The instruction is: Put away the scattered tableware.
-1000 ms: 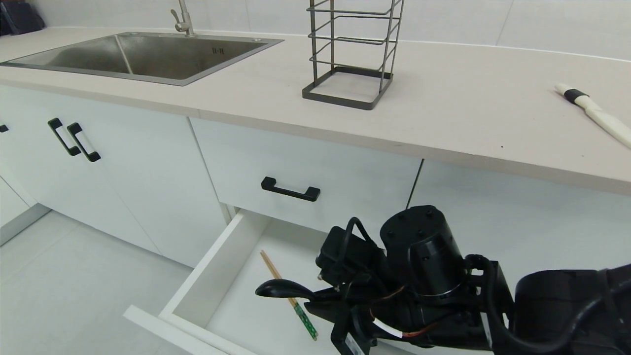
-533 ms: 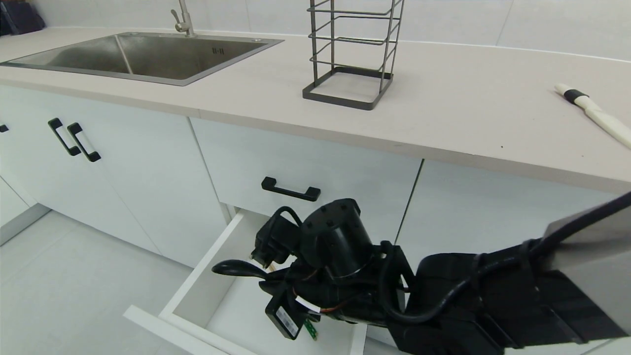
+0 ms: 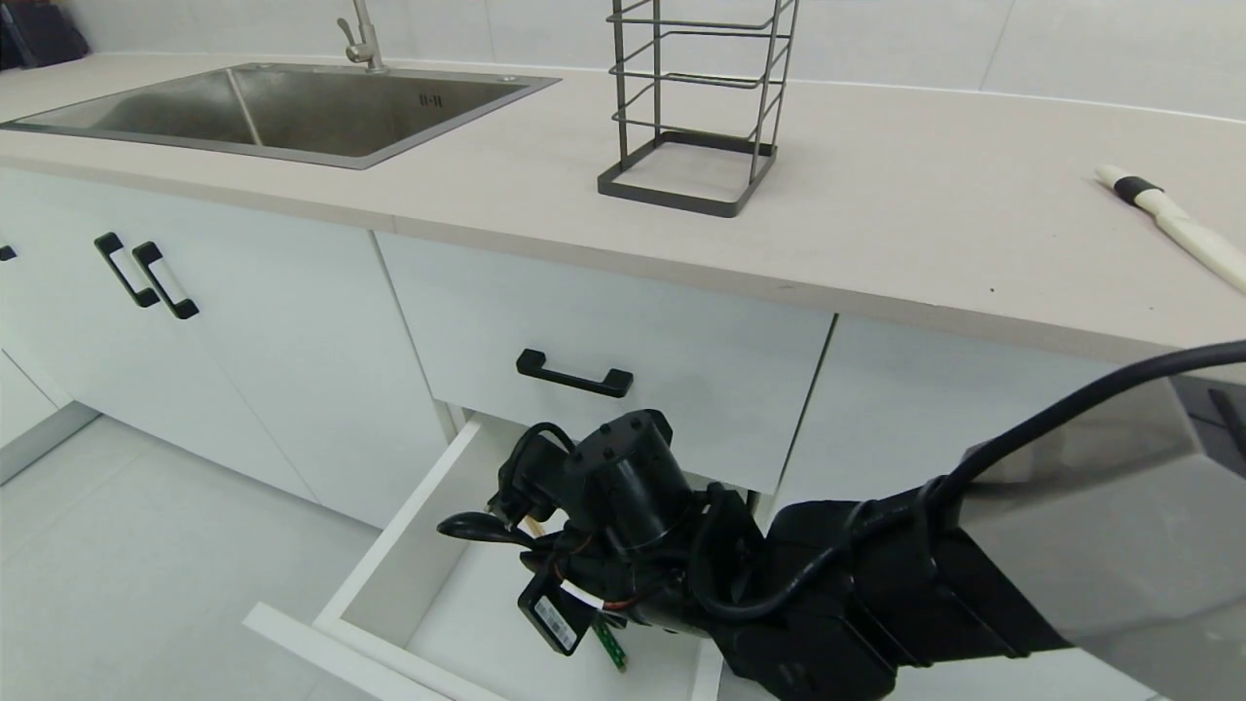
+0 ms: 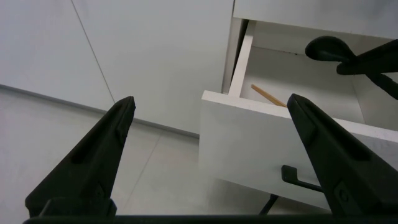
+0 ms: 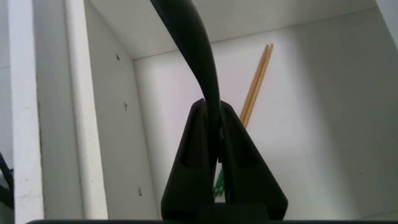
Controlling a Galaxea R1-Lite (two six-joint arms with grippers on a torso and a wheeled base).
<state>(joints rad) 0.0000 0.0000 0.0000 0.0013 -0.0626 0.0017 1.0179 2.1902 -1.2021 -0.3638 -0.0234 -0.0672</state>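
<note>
Nothing reads clearly. A small dark mark (image 3: 430, 100) on the sink (image 3: 292, 146) wall, near eleven o'clock, may be stamped characters. A white label (image 3: 551, 615) near six o'clock bears print too fine.

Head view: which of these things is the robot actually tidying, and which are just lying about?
Job: black plastic spoon in the right gripper; green-tipped wooden chopsticks; open white drawer; probably the cream utensil with a black band on the counter.
Lying about: steel sink; dark wire rack.
</note>
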